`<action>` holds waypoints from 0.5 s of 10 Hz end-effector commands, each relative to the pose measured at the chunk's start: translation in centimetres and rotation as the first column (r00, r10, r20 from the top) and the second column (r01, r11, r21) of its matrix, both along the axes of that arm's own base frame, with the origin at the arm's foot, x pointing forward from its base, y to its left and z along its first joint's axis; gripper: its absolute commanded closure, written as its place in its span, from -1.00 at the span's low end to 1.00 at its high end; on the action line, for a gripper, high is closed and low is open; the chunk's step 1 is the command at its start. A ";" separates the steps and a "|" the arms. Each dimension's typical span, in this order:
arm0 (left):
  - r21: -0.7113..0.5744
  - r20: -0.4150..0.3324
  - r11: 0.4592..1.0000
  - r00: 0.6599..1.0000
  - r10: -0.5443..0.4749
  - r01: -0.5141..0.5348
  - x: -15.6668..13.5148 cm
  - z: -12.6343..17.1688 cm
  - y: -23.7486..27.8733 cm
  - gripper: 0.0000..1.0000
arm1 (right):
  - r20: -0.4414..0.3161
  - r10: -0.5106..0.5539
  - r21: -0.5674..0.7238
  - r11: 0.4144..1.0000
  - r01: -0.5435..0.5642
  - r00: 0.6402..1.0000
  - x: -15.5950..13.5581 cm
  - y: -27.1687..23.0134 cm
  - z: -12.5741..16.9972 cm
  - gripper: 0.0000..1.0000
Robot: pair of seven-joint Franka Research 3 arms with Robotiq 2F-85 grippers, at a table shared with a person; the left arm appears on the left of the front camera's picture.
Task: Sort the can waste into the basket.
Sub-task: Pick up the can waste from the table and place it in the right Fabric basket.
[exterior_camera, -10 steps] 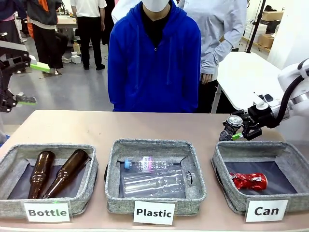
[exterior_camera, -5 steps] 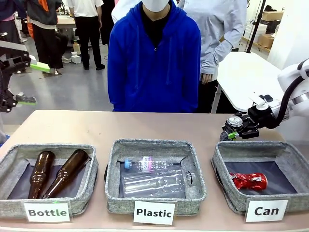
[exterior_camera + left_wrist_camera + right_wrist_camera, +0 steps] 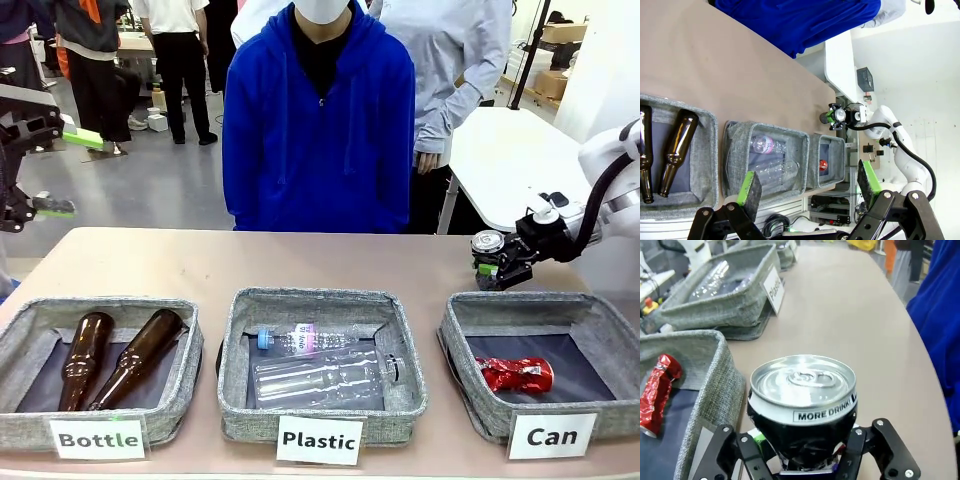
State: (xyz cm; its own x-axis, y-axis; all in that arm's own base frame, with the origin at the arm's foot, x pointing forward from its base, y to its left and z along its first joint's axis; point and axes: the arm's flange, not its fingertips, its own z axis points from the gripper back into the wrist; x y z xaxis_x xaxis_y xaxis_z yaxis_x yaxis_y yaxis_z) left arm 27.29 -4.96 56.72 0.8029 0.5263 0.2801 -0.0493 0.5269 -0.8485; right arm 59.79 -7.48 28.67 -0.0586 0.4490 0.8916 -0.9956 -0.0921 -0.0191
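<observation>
A dark can point(image 3: 488, 243) with a silver top sits upright between the jaws of my right gripper point(image 3: 497, 268), which is shut on it just above the table, behind the far left corner of the grey "Can" basket point(image 3: 520, 303). A crushed red can point(image 3: 516, 374) lies inside that basket. In the right wrist view the dark can point(image 3: 802, 395) stands between the right gripper's point(image 3: 805, 460) fingers, with the basket wall point(image 3: 715, 385) and the red can point(image 3: 657, 392) to its left. My left gripper point(image 3: 68, 172) hangs open high at the far left, its own view showing the left gripper point(image 3: 807, 185) spread wide.
The "Plastic" basket point(image 3: 322, 300) with clear bottles stands in the middle and the "Bottle" basket point(image 3: 100, 306) with two brown bottles at the left. A person in a blue hoodie point(image 3: 318, 130) stands at the far side. Bare table lies behind the baskets.
My right gripper has closed tighter on the dark can and raised it a little, shifting slightly right. The left arm has not moved.
</observation>
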 end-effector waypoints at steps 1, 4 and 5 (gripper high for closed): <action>0.004 -0.019 1.000 1.000 0.012 -0.012 -0.4 -0.1 0.3 -1.00 | 0.112 -0.049 -0.039 0.998 0.054 0.992 -1.0 -0.5 4.7 1.00; 0.004 -0.019 1.000 1.000 0.012 -0.012 -0.4 -0.1 0.3 -1.00 | 0.300 -0.107 -0.125 0.981 0.150 0.948 -5.2 -0.4 13.6 1.00; 0.004 -0.019 1.000 1.000 0.012 -0.012 -0.4 -0.1 0.3 -1.00 | 0.265 -0.114 -0.188 0.968 0.168 0.958 -7.9 0.4 15.5 1.00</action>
